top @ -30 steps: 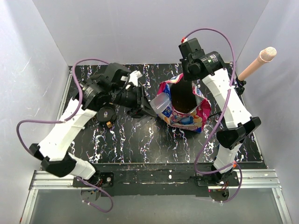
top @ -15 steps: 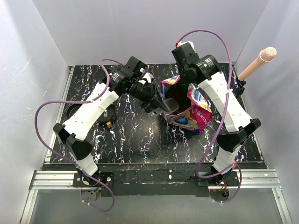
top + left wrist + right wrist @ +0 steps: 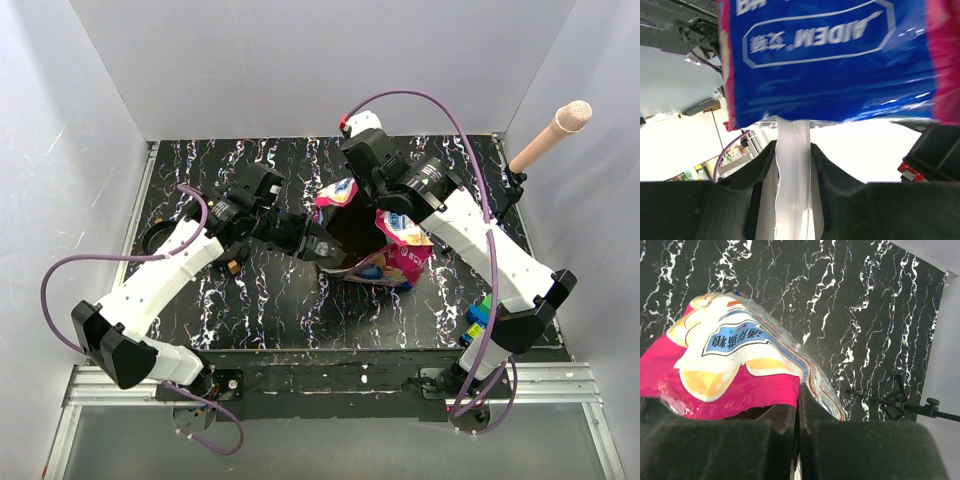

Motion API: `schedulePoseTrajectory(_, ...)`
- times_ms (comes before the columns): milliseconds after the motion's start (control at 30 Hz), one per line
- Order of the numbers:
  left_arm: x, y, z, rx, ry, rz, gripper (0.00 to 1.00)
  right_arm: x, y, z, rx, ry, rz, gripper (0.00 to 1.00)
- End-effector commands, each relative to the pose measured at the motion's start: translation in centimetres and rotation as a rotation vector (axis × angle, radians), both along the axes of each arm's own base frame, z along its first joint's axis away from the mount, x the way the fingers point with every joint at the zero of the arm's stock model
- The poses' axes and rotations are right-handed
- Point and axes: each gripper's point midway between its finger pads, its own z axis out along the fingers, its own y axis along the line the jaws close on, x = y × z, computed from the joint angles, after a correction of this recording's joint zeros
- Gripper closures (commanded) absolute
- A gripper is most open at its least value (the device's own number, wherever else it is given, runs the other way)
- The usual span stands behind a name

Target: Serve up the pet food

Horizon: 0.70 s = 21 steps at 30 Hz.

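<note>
The bag (image 3: 395,262) lies open at the centre of the black marbled counter (image 3: 270,300), with its magenta and blue printed side towards the lower right of the top view. Its mouth faces up and shows a dark brown mass, the pet food (image 3: 352,225). Single pellets cannot be made out.

The left end effector (image 3: 322,250) is at the bag's left edge. In the left wrist view the left end effector (image 3: 792,150) is clamped tight on a translucent white strip (image 3: 792,185) that runs up to the blue bag (image 3: 830,50) filling the top of that frame. What the strip belongs to cannot be told.

The right end effector (image 3: 385,208) comes in from the upper right onto the bag's far rim. In its wrist view the right end effector (image 3: 797,407) is nearly closed, pinching the bag (image 3: 730,365) at its edge.

Coloured blocks (image 3: 478,318) sit at the right edge of the counter, beside the right arm.
</note>
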Motion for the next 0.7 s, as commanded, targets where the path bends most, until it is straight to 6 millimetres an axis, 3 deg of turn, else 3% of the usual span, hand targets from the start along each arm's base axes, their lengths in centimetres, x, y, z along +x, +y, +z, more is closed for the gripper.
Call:
schedulePoseTrajectory(0, 1.6, -0.8, -0.2, 0.036, -0.008, 0.047, 1.0, 0.8, 0.0, 12.0, 0.338, -0.344, -0.058, 0.99)
schedulePoseTrajectory(133, 2.7, -1.1, -2.2, 0.091, -0.03, 0.034, 1.0, 0.9, 0.4, 11.8, 0.332, -0.333, -0.048, 0.99)
schedulePoseTrajectory(267, 3.7, -1.7, -5.7, 0.136, -0.039, 0.04, 1.0, 0.8, 0.6, 11.2, 0.319, -0.318, -0.046, 0.99)
schedulePoseTrajectory(333, 3.8, -1.2, -8.5, 0.191, -0.027, 0.045, 1.0, 0.8, 0.6, 10.8, 0.321, -0.308, -0.056, 0.99)
schedulePoseTrajectory(433, 3.8, -0.6, -14.4, 0.242, -0.036, 0.033, 1.0, 0.6, 0.8, 9.8, 0.33, -0.28, -0.056, 0.99)
schedulePoseTrajectory(500, 4.9, -1.4, -17.8, 0.182, -0.117, 0.019, 1.0, 0.4, 1.1, 9.0, 0.34, -0.26, -0.048, 0.99)
schedulePoseTrajectory(600, 4.1, -0.8, -23.1, 0.203, -0.087, -0.072, 1.0, -0.2, 1.2, 8.5, 0.362, -0.223, -0.036, 0.99)
schedulePoseTrajectory(667, 4.9, 0.0, -25.0, 0.255, -0.203, -0.207, 1.0, -0.5, 1.0, 8.4, 0.363, -0.217, -0.034, 0.99)
